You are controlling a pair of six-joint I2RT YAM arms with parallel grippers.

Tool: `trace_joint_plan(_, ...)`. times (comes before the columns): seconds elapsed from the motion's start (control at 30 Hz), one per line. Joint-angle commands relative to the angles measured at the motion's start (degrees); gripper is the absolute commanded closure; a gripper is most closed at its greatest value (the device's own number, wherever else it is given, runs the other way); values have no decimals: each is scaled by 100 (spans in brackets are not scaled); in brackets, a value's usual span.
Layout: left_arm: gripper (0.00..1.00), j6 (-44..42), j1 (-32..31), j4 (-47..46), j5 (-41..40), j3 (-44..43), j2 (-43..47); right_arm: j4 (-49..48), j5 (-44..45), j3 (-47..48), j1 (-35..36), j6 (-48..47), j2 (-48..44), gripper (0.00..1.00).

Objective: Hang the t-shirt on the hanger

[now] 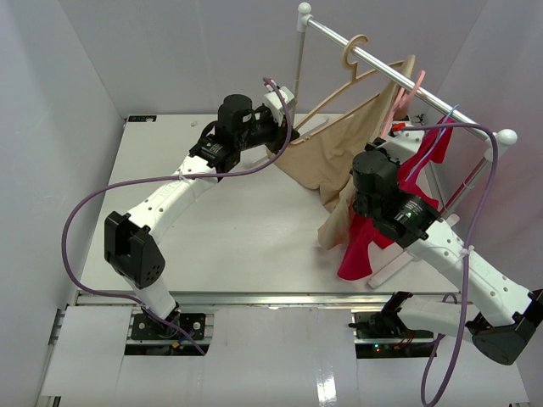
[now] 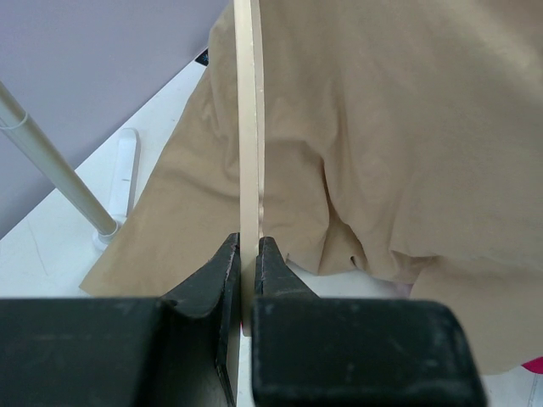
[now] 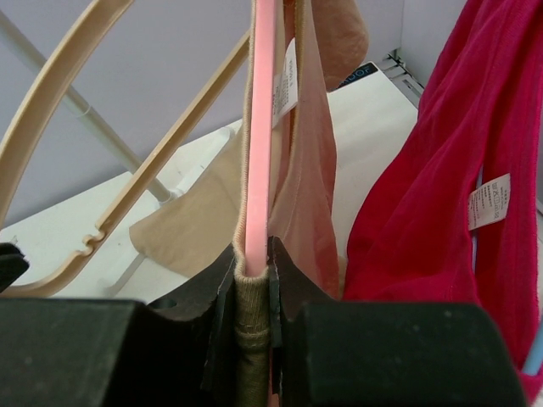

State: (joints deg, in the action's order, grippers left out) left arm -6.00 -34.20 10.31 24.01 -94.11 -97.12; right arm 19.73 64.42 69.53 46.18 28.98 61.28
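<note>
Below the rail [image 1: 327,28], the t-shirt [image 1: 335,157] is draped; judged soft, limp and light, it is probably best taken at the collar or hem. The right gripper [image 3: 252,264] is closed on the pink hanger [image 3: 260,127] and cloth, and the left gripper [image 2: 249,254] is clamped on a peach-tan hanger [image 2: 247,127].

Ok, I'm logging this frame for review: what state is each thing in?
t-shirt, lifted, draped from the tan hanger
pink hanger, clamped together with cloth
tan hanger, hook over rail, bar clamped
red garment, hanging
left gripper, shut on tan hanger
right gripper, shut on pink hanger
</note>
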Motion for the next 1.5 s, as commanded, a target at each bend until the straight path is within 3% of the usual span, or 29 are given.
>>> trace_joint_plan(0.0,87,-46,1,-3,239,108,62,-143,408,210,-264,462,174,92)
trace_joint_plan(0.27,85,-117,-3,-8,196,175,120,-106,313,175,-383,620,253,92)
trace_joint_plan(0.33,84,-147,-8,-3,191,182,132,-101,281,175,-399,644,244,87)
trace_joint_plan(0.43,81,-161,-8,-8,165,191,127,-101,208,217,-408,611,227,60)
trace_joint_plan(0.53,71,-156,-8,-3,152,187,132,-81,18,359,-408,350,219,36)
trace_joint_plan(0.63,59,-139,-8,39,148,124,132,0,-253,487,-408,106,101,15)
trace_joint_plan(0.7,50,-111,-3,108,92,50,152,243,-466,621,-408,16,20,7)
trace_joint_plan(0.9,5,38,1,215,-416,34,432,1157,-869,1052,-406,-397,-275,10)
trace_joint_plan(0.93,2,59,1,217,-478,68,510,1227,-969,1101,-408,-506,-345,10)
trace_joint_plan(1.27,2,543,27,526,-1060,549,1624,2132,-2663,2154,-396,-1293,-206,10)
trace_joint_plan(1.47,2,1464,27,215,-1712,1863,2985,1995,-3492,2275,-392,-1964,-15,10)
